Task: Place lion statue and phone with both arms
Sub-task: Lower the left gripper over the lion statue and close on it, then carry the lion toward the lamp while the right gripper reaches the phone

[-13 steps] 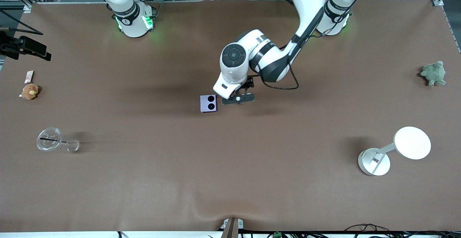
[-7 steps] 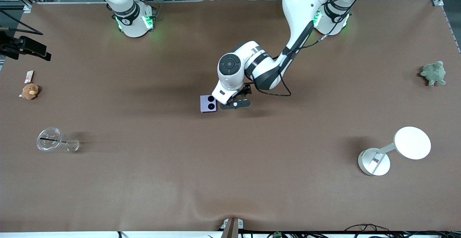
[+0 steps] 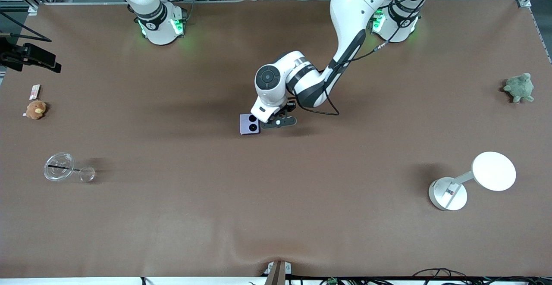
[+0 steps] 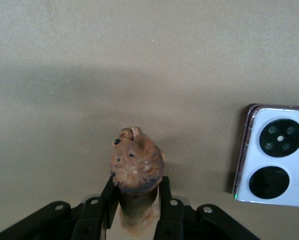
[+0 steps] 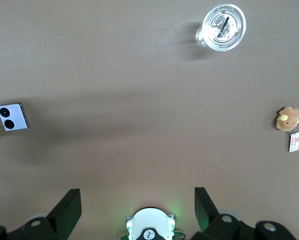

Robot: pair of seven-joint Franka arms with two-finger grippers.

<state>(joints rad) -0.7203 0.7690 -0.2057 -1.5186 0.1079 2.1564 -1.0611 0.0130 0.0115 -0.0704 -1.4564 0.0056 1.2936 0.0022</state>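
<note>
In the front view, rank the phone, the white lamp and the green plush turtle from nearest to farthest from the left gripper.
1. phone: right beside the left gripper, mid-table.
2. white lamp: toward the left arm's end, nearer the front camera.
3. green plush turtle: at the table's edge on the left arm's end.

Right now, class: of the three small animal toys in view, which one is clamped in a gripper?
The lion statue, shut between the left gripper fingers beside the phone. The tan plush and green turtle lie untouched at the table's ends.

No legible text, label, brand, number or sign on anything in any view.
</note>
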